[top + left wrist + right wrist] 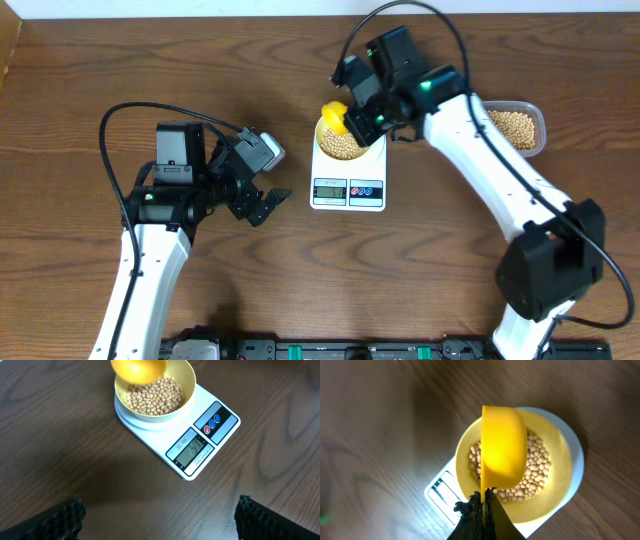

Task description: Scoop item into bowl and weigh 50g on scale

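Many tan beans [152, 396] (small, round)

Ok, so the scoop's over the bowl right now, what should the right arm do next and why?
Probably add no more: level the yellow scoop and lift it clear. The right gripper holds it tipped over the bowl of soybeans, and the scale's display seems to read 51, about on target.

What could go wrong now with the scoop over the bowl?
The scoop, pinched in the right gripper, hangs tipped over the bowl. Any more beans dropping in could overshoot: the display on the scale looks like 51, though it is small. The scoop also sits close to the bowl's rim, so a bump might nudge the bowl or spoil the reading.
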Action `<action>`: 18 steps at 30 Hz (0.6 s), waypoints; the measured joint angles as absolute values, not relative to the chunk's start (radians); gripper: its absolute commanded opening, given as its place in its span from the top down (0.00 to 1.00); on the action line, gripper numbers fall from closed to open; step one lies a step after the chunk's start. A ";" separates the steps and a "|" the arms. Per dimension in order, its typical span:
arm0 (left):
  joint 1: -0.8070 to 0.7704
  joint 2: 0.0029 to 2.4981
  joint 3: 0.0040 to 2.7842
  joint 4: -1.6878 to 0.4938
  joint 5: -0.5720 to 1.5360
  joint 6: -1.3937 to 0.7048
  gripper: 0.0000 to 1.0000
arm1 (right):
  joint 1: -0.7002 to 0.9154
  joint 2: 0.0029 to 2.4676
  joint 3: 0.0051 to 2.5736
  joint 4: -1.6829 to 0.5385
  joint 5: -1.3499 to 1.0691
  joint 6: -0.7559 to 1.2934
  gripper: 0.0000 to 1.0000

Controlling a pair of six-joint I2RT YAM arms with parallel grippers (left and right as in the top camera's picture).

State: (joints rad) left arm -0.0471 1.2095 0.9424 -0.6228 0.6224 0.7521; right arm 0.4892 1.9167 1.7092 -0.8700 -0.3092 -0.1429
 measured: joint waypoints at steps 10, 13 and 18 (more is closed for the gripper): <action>-0.047 1.209 0.942 -0.623 0.622 0.752 0.03 | 0.526 1.957 1.708 -0.885 -0.163 -0.144 0.99; -0.047 1.209 0.942 -0.623 0.622 0.752 0.02 | 0.526 1.970 1.708 -0.886 -0.152 -0.144 0.99; -0.047 1.209 0.942 -0.623 0.622 0.752 0.03 | 0.526 1.981 1.708 -0.886 -0.131 -0.144 0.99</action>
